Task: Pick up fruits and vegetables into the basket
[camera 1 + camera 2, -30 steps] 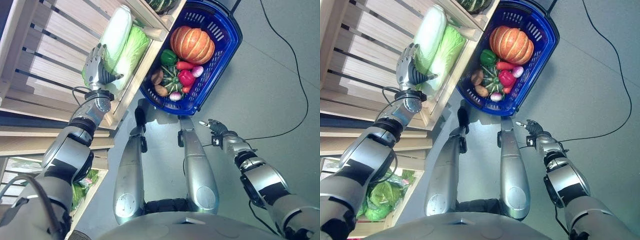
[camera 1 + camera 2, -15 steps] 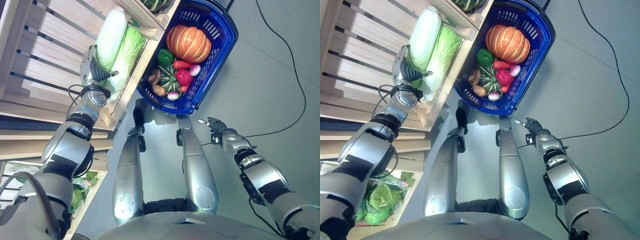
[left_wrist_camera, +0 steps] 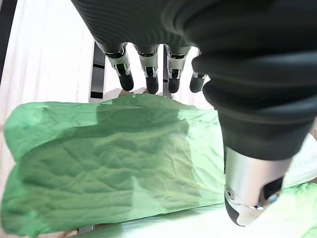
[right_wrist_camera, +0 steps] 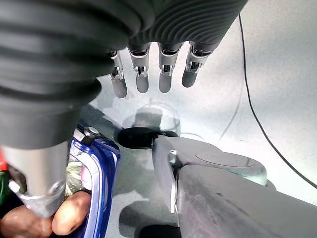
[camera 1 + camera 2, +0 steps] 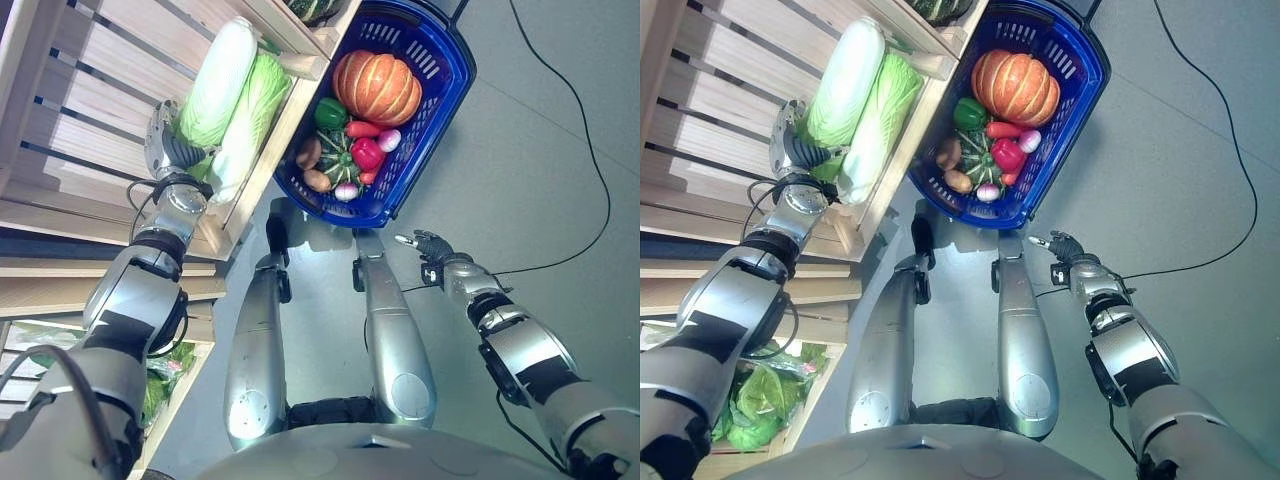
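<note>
Two long napa cabbages lie side by side on the wooden shelf, one pale (image 5: 215,85), one greener (image 5: 252,112). My left hand (image 5: 165,150) is at the pale one's leafy end (image 3: 114,163). Its fingers (image 3: 148,74) reach straight past the leaves and its thumb (image 3: 247,198) is on the other side, so the hand is open. The blue basket (image 5: 440,90) stands on the floor beside the shelf. It holds a pumpkin (image 5: 378,88), a green pepper (image 5: 331,112), a red pepper (image 5: 367,153), a potato (image 5: 309,153) and smaller vegetables. My right hand (image 5: 428,245) hangs open and idle, low on the right.
The slatted wooden shelf (image 5: 110,60) takes up the left side, with its front rail (image 5: 270,140) between the cabbages and the basket. A dark green squash (image 5: 315,8) lies at the shelf's far end. A lower crate holds leafy greens (image 5: 755,405). Grey floor lies to the right.
My left hand has moved leftward from over the pale cabbage's leafy end to beside it. The camera shifted slightly. The right hand has stayed put.
</note>
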`<state>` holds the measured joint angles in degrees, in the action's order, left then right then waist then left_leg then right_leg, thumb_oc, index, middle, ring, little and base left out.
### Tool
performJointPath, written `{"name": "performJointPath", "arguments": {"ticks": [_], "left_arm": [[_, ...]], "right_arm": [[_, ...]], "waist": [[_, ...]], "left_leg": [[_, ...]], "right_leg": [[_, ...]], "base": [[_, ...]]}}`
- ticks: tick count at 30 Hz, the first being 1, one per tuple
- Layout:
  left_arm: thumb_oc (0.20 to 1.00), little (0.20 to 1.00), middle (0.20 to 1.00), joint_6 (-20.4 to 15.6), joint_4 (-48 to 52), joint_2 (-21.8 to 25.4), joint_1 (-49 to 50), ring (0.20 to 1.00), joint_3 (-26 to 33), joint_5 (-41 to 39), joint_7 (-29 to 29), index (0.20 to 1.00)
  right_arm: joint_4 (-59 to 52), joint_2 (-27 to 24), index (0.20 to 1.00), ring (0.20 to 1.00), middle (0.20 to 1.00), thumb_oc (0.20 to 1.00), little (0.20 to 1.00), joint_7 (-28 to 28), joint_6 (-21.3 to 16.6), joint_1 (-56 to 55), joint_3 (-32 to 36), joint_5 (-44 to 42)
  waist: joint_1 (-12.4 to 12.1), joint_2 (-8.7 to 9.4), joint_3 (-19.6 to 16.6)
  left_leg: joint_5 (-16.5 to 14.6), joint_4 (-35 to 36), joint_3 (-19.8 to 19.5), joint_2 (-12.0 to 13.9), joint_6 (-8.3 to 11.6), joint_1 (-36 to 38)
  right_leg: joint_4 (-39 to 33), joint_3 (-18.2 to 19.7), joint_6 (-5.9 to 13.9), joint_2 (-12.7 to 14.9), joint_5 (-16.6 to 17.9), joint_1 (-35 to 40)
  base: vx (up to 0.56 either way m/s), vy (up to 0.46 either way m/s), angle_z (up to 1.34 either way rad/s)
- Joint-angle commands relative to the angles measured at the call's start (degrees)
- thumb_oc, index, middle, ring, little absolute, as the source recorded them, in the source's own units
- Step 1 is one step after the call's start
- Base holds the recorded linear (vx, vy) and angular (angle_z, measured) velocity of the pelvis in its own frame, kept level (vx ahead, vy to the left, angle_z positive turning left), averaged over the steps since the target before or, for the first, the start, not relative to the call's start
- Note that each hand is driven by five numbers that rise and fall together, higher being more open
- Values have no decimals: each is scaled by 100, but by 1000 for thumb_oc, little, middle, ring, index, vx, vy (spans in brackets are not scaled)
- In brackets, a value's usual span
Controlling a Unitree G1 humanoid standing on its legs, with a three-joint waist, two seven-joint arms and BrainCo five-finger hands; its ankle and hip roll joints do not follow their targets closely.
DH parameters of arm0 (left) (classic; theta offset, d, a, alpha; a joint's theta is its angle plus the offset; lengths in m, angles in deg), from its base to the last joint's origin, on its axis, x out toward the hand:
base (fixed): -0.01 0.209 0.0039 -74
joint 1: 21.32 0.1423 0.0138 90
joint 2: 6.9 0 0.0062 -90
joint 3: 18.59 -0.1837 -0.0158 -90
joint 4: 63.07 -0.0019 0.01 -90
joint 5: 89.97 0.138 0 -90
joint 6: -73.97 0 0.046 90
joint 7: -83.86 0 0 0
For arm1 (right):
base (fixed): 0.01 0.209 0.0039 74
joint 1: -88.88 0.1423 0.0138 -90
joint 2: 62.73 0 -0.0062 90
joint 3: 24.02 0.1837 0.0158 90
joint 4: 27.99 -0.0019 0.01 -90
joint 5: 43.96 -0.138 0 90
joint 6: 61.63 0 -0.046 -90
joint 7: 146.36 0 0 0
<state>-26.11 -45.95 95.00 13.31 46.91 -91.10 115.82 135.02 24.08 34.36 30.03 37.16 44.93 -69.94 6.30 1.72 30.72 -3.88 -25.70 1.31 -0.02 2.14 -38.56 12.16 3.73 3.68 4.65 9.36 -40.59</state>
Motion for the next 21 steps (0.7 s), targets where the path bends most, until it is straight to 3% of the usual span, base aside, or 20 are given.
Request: {"name": "performJointPath", "arguments": {"ticks": [1, 9, 19, 21], "left_arm": [[1000, 1000, 1000, 204, -435, 63, 177, 1000, 339, -239, -351, 1000], [1000, 1000, 1000, 241, -499, 22, 177, 1000, 45, -97, -987, 1000], [1000, 1000, 1000, 415, -491, -62, 160, 1000, -205, -72, -1315, 1000], [881, 881, 881, 494, -481, -69, 149, 881, -225, -103, -1362, 881]], "right_arm": [[56, -147, 1000, 1000, 1000, 1000, 1000, 40, 85, -240, -145, -179], [51, -206, 1000, 1000, 1000, 1000, 1000, 81, 68, -216, -160, -148], [73, -237, 1000, 1000, 1000, 1000, 1000, 124, 112, -122, -170, -99], [76, -237, 1000, 1000, 1000, 1000, 1000, 115, 103, -119, -173, -102]], "waist": [[-101, -21, -93], [-65, -51, -93], [-36, -83, -93], [-35, -87, -93]], "left_leg": [[515, 675, -233, -116, 110, -7], [534, 715, -193, -112, 108, 6], [547, 749, -147, -100, 102, 17], [553, 760, -144, -103, 102, 11]], "right_leg": [[722, -298, -41, -238, -810, 121], [671, -291, -29, -233, -780, 126], [633, -275, -22, -230, -759, 125], [620, -279, -22, -230, -756, 122]], "base": [[0, 0, 0], [0, 0, 0], [0, 0, 0], [0, 0, 0]]}}
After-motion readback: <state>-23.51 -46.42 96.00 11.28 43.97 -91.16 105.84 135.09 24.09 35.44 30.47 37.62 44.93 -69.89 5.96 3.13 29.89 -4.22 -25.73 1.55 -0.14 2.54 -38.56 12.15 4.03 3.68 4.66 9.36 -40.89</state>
